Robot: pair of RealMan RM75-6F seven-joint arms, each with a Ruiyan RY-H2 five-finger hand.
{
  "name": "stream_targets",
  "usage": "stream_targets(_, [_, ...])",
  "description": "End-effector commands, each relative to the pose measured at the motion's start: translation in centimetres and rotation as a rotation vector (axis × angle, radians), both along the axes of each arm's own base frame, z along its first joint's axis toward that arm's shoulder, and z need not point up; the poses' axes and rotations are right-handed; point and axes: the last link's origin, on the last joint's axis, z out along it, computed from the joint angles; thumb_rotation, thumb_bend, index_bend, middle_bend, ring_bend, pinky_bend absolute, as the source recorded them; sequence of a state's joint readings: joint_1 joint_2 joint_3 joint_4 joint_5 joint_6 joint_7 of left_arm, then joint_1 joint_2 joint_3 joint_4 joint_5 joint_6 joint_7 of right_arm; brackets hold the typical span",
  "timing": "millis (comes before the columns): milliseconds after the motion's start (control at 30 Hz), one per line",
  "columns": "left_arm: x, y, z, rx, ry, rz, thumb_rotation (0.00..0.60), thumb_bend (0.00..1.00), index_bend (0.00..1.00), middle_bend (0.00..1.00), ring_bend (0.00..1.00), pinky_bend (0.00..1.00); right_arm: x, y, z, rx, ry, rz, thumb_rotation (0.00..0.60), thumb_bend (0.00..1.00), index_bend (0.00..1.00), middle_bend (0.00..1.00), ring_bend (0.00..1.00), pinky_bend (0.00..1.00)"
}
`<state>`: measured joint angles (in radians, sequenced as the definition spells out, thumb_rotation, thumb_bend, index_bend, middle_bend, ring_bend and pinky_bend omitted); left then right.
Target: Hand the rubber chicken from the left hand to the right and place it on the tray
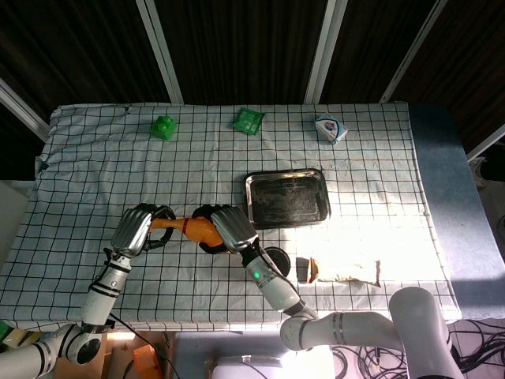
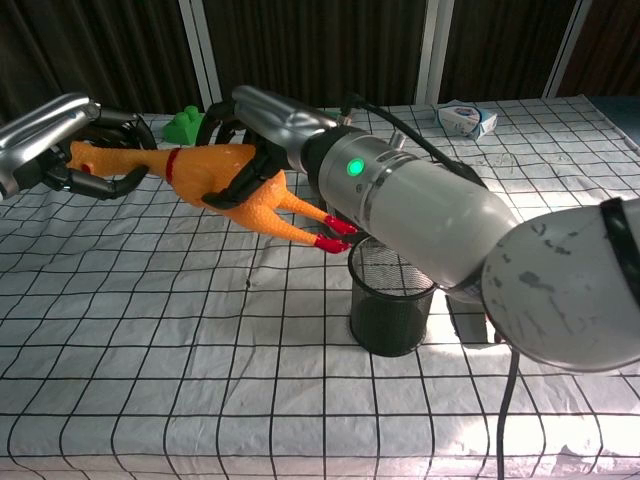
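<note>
We see the left hand (image 2: pixel 60 145) with its fingers curled around the head end of the chicken (image 2: pixel 215 175), while the right hand (image 2: pixel 250 130) wraps its fingers over the chicken's body, so both hands hold it at once above the cloth (image 1: pixel 95 181). The chicken hangs in the air left of the tray (image 1: pixel 286 197), its red feet pointing towards the mesh cup (image 2: pixel 392 295), which stands just in front of the tray. Beyond the tray, near the far edge of the cloth, lie a green block (image 1: pixel 163 125), a green packet (image 1: pixel 248 119) and a white packet (image 1: pixel 327 129). To the right of the cup lies a brown wrapper (image 1: pixel 343 270).
</note>
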<state>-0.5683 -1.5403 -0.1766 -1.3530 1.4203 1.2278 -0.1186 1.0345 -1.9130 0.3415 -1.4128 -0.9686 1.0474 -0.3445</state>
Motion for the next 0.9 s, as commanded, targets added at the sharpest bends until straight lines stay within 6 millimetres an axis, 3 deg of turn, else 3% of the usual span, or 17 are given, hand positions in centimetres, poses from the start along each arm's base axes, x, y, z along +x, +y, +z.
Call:
stream_targets(33, [-0.1, 0.0, 0.0, 0.001, -0.001, 0.002, 0.6, 0.78, 0.69, 0.78, 0.49, 0.45, 0.1, 0.2, -0.5, -0.038, 0.026, 0.0, 0.6, 0.35, 0.88, 0.8, 0.74, 0.7])
stream_targets(133, [-0.1, -0.1, 0.2, -0.007, -0.018, -0.006, 0.6, 0.78, 0.69, 0.77, 0.49, 0.45, -0.1, 0.3, -0.6, -0.047, 0.038, 0.012, 0.6, 0.41, 0.97, 0.86, 0.8, 0.74])
stream_targets(300, [-0.6, 0.0, 0.9, 0.03, -0.065, -0.012, 0.6, 0.74, 0.64, 0.73, 0.48, 0.45, -0.4, -0.1, 0.1, -0.092, 0.045, 0.045, 0.6, 0.42, 1.0, 0.87, 0.81, 0.75])
stream_targets(333, [-0.8, 0.1, 1.0, 0.037, -0.069, -0.013, 0.6, 0.71, 0.56, 0.68, 0.46, 0.43, -0.5, -0.2, 0.3, -0.105, 0.052, 0.06, 0.6, 0.42, 1.0, 0.87, 0.81, 0.75])
stream_targets(400, [-1.2, 0.3, 1.3, 0.047, -0.093, 0.009, 0.6, 0.65, 0.17, 0.38, 0.4, 0.36, -1.1, -0.4, 0.8, -0.175, 0.101, 0.119, 0.6, 0.42, 1.0, 0.87, 0.81, 0.76])
stream_targets(467, [-1.1, 0.5, 1.7, 0.031, -0.137, 0.027, 0.6, 0.59, 0.0, 0.13, 0.32, 0.28, -1.8, -0.7, 1.0, -0.213, 0.129, 0.148, 0.6, 0.42, 1.0, 0.87, 0.81, 0.76])
stream_targets(533, [-1.2, 0.6, 2.2, 0.012, -0.153, 0.027, 0.6, 0.54, 0.0, 0.01, 0.19, 0.17, -2.3, -0.9, 1.1, -0.225, 0.138, 0.153, 0.6, 0.42, 1.0, 0.87, 0.81, 0.76])
stream_targets(600, [-1.5, 0.7, 2.7, 0.002, -0.141, 0.025, 0.6, 0.5, 0.0, 0.0, 0.05, 0.12, -2.5, -1.2, 1.3, -0.234, 0.143, 0.156, 0.6, 0.42, 1.0, 0.87, 0.81, 0.76])
stream_targets(667, [-2.0, 0.8, 3.3, 0.015, -0.124, 0.03, 0.6, 0.48, 0.0, 0.0, 0.0, 0.1, -2.7, -1.5, 1.7, -0.25, 0.15, 0.161, 0.6, 0.42, 1.0, 0.87, 0.81, 0.76])
stream_targets(800, [-2.8, 1.0, 4.1, 0.034, -0.106, 0.036, 0.6, 0.43, 0.0, 0.0, 0.0, 0.04, -3.6, -2.4, 2.7, -0.343, 0.226, 0.22, 0.6, 0.42, 1.0, 0.87, 0.81, 0.76])
stream_targets(900, [-3.8, 0.9, 5.5, 0.042, -0.063, 0.049, 0.6, 0.42, 0.0, 0.0, 0.0, 0.03, -5.4, -3.5, 3.5, -0.423, 0.303, 0.256, 0.6, 0.42, 1.0, 0.87, 0.81, 0.75])
